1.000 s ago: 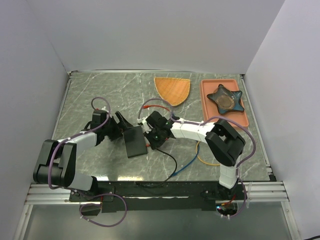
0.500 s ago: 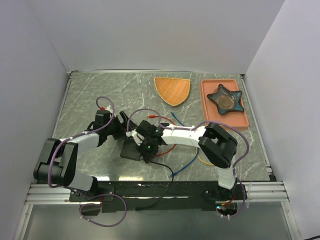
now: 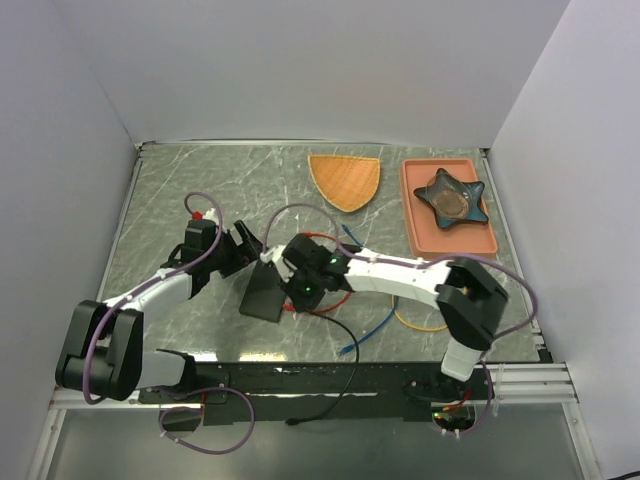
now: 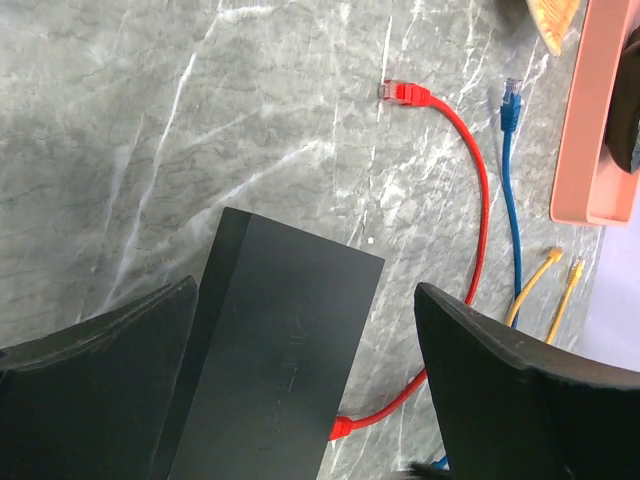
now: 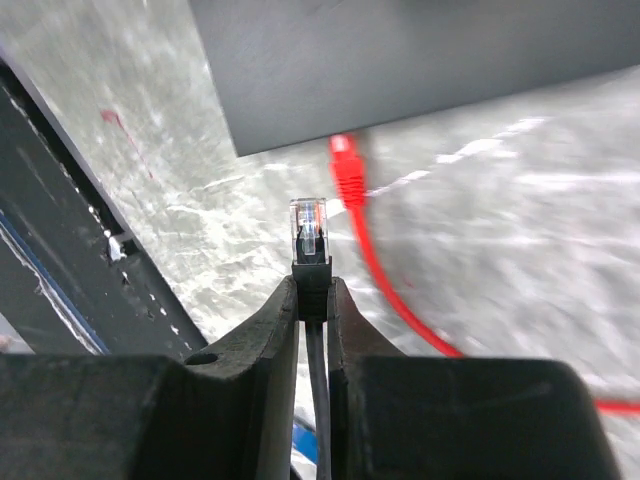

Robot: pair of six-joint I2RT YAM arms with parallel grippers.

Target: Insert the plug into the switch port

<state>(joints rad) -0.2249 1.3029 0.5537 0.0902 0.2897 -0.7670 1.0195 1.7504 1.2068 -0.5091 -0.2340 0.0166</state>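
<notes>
Just short of the flat matte-black rectangular box (image 5: pixel 420 60), facing its edge in the right wrist view, the clear-tipped plug on a black cable (image 5: pixel 308 230) is pinched in the right gripper (image 5: pixel 312 300). The jaws are nearly closed on the boot just behind the clear tip. The left gripper (image 4: pixel 305 290) hangs over the box with its jaws spread wide and grips nothing. The switch port should lie along that edge, but no socket shows in any view.

Nothing appears to clamp the box, so I judge that a push from the plug could slide it away. The red cable's plug (image 5: pixel 345 170) lies against the same edge, just beside the clear plug, and could snag or deflect it. The narrow grip may also let the plug twist. Whether the red cable's plug sits in a socket cannot be told. From above, the right gripper covers the clear plug, and the left wrist view cuts off the box's near end.
</notes>
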